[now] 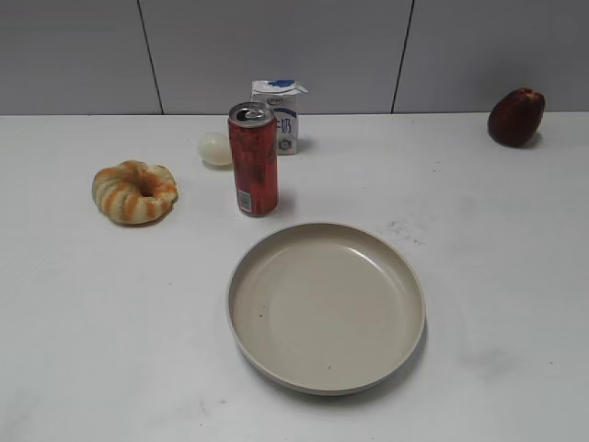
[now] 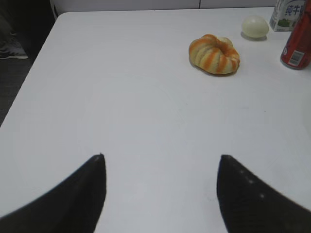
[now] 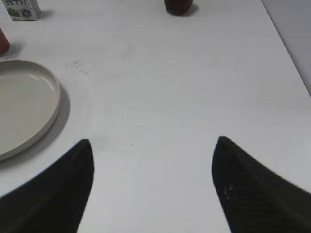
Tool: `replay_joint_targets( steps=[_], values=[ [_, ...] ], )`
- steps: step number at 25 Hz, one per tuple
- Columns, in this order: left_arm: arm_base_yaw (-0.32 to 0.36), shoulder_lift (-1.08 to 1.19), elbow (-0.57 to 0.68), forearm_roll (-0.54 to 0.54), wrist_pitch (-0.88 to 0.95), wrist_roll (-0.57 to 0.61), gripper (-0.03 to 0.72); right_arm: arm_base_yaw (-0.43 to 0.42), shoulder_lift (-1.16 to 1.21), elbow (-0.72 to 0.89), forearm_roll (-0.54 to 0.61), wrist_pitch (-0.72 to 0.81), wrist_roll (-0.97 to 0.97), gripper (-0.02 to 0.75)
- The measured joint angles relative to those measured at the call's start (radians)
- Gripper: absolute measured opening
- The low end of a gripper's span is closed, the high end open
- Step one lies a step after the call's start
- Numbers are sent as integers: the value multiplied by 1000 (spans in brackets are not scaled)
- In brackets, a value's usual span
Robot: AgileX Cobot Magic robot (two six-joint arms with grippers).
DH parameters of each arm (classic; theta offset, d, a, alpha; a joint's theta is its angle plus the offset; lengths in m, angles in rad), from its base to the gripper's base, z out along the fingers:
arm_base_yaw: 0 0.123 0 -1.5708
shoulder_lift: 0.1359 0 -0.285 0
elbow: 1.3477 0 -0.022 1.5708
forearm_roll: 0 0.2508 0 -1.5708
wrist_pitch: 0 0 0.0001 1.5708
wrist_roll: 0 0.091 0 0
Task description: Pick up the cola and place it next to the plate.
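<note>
The cola (image 1: pixel 253 159) is a tall slim red can with a silver top. It stands upright on the white table, just behind the left rim of the plate (image 1: pixel 327 379), a large round beige dish. The can's lower part shows at the right edge of the left wrist view (image 2: pixel 297 44) and its edge at the left edge of the right wrist view (image 3: pixel 2 42). The plate's rim shows in the right wrist view (image 3: pixel 52 108). My left gripper (image 2: pixel 160 158) and right gripper (image 3: pixel 151 141) are both open and empty over bare table. Neither shows in the exterior view.
A striped orange bread ring (image 1: pixel 134 191) lies left of the can. A pale egg (image 1: pixel 215 148) and a white-and-blue milk carton (image 1: pixel 279 112) stand behind it. A dark red fruit (image 1: pixel 515 117) sits at the back right. The table's left edge (image 2: pixel 29 73) shows.
</note>
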Motion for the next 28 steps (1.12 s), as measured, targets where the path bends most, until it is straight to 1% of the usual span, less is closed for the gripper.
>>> replay_joint_targets(
  steps=[17,19,22,24,26,28],
  values=[
    [0,1,-4,6,-18,0,543,0,0,0,0,0,0,571],
    [0,14,-18,21,-79,0,543,0,0,0,0,0,0,571],
    [0,67,-39,21,-238,0,547,0,0,0,0,0,0,571],
    [0,133,-53,-12,-312,0,580,0,0,0,0,0,0,571],
    [0,238,-66,-69,-357,0,638,0,0,0,0,0,0,571],
    [0,332,-83,-128,-398,0,663,0,0,0,0,0,0,571]
  ],
)
